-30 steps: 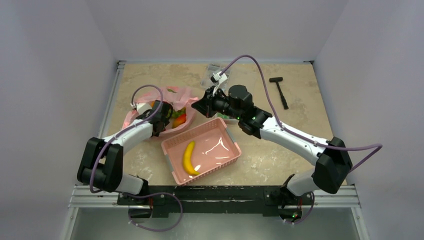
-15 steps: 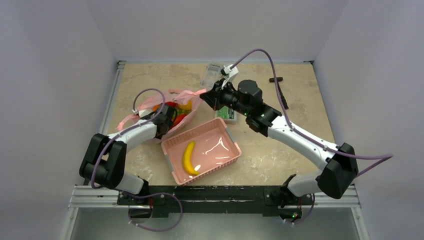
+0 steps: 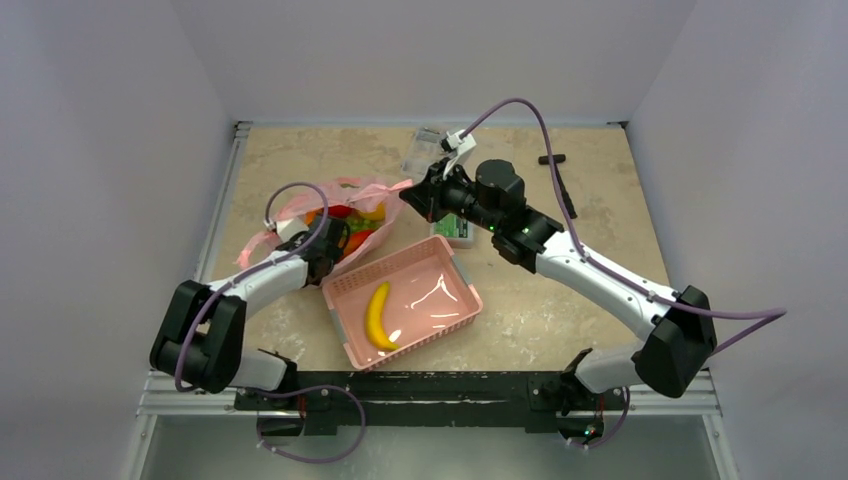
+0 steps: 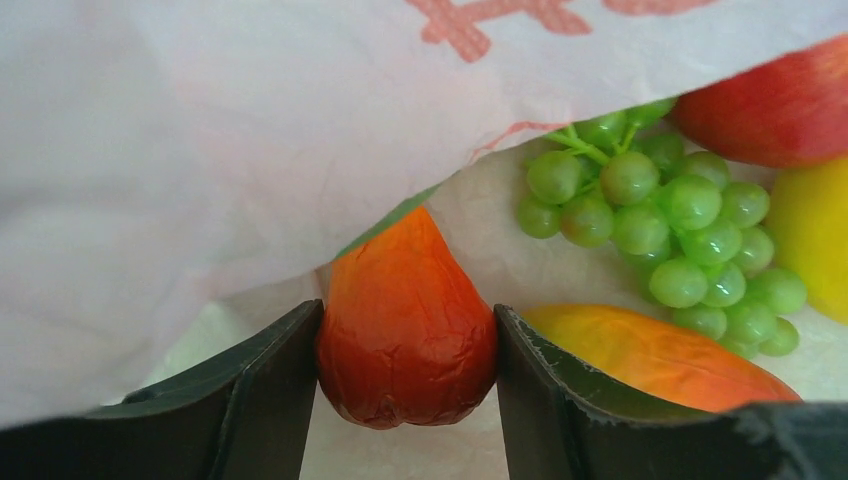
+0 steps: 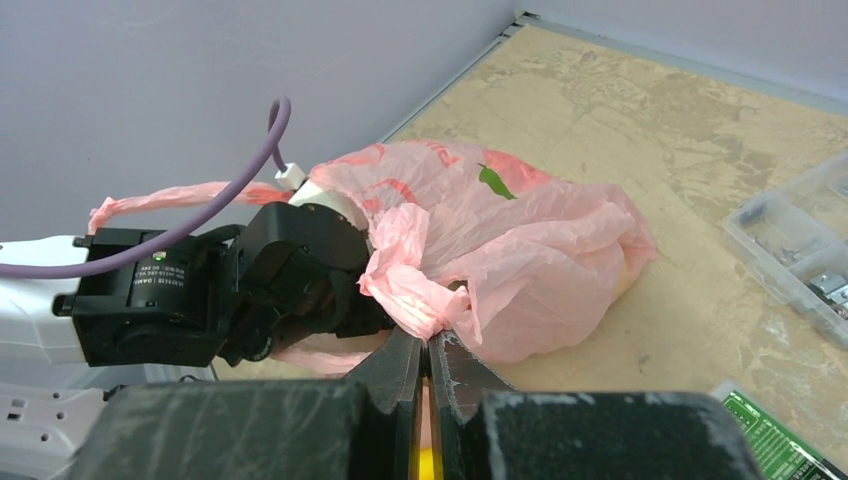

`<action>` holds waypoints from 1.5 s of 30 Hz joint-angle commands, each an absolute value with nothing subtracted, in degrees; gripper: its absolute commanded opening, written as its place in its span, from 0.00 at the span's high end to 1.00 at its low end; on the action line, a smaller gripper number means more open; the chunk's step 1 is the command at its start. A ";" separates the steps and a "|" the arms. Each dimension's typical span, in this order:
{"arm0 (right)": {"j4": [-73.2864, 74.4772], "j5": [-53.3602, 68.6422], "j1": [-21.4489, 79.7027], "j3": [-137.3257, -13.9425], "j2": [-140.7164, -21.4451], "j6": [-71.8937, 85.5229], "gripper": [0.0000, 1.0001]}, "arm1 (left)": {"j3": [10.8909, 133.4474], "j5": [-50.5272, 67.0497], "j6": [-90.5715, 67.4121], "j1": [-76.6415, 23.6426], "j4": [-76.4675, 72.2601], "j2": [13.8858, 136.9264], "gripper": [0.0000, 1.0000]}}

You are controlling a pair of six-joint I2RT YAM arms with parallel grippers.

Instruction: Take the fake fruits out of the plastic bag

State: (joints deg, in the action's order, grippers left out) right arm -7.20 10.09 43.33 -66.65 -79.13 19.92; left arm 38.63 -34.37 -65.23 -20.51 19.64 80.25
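The pink plastic bag (image 3: 345, 200) lies at the table's left, its mouth held open; it also shows in the right wrist view (image 5: 520, 230). My right gripper (image 3: 412, 190) is shut on the bag's handle (image 5: 425, 290) and holds it up. My left gripper (image 3: 335, 232) reaches inside the bag, shut on an orange-red pear-shaped fruit (image 4: 405, 320). Beside it inside the bag lie a green grape bunch (image 4: 660, 215), a red apple (image 4: 775, 100), an orange-yellow fruit (image 4: 650, 355) and a yellow fruit (image 4: 810, 230). A yellow banana (image 3: 377, 316) lies in the pink basket (image 3: 448, 315).
The rigid pink latticed basket stands in front of the bag, close to my left arm. A clear parts box (image 3: 422, 150) lies behind my right gripper and a small green packet (image 3: 455, 228) in front of it. A black hammer (image 3: 558, 182) lies at the far right.
My right gripper pulled the bag handle up and back, opening the mouth and exposing the fruits. My left gripper shifted slightly nearer inside the bag.
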 commanded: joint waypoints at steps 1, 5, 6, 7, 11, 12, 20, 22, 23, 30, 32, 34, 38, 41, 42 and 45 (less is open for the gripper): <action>-7.97 10.45 43.12 -67.80 -76.42 19.70 1.00 | 38.85 -33.97 -58.48 -20.04 14.96 76.61 0.75; -7.74 10.59 43.15 -67.45 -76.25 19.40 1.00 | 39.10 -33.03 -53.92 -20.04 14.89 71.68 0.82; -7.96 10.55 43.11 -67.29 -76.21 19.42 1.00 | 39.30 -32.41 -52.55 -20.04 15.04 70.20 0.83; -7.93 10.47 43.15 -67.24 -76.20 19.36 1.00 | 39.74 -31.77 -51.33 -20.02 15.48 68.75 0.84; -7.04 9.52 43.11 -67.48 -76.07 18.88 1.00 | 41.41 -29.72 -48.12 -20.04 18.70 63.25 0.91; -6.97 9.54 43.10 -67.44 -76.03 18.82 1.00 | 41.41 -28.84 -47.43 -20.04 19.01 61.95 0.92; -7.44 9.22 43.16 -67.41 -75.72 18.33 1.00 | 42.98 -16.23 -43.00 -20.04 24.24 52.13 0.93; -6.94 9.16 43.21 -67.49 -75.30 18.20 1.00 | 43.63 -13.84 -41.84 -20.04 25.61 49.99 0.93; -6.80 9.03 43.18 -67.35 -75.06 18.12 1.00 | 43.92 -13.08 -41.50 -20.04 26.21 48.83 0.93; -7.88 9.58 43.20 -66.53 -74.49 18.27 1.00 | 46.33 -9.69 -39.27 -20.04 28.83 42.60 0.94; -7.80 9.54 43.17 -66.53 -74.66 18.49 1.00 | 48.53 -7.30 -38.06 -20.04 30.41 42.89 0.94; -7.55 9.74 43.14 -66.49 -74.86 18.45 1.00 | 50.93 -6.97 -37.82 -20.04 32.10 43.20 0.94; -7.99 9.84 43.09 -65.92 -74.46 18.57 1.00 | 51.26 -7.97 -38.31 -20.04 30.28 42.60 0.95; -7.72 9.86 43.13 -66.07 -74.04 18.57 1.00 | 53.36 -5.66 -38.61 -20.04 30.59 43.50 0.98; -7.46 9.82 43.16 -66.11 -73.93 18.54 1.00 | 54.04 -3.33 -38.17 -20.04 30.28 43.81 0.99; -6.66 10.77 43.15 -66.61 -73.89 18.20 1.00 | 55.14 8.74 -36.07 -20.04 28.16 44.25 1.00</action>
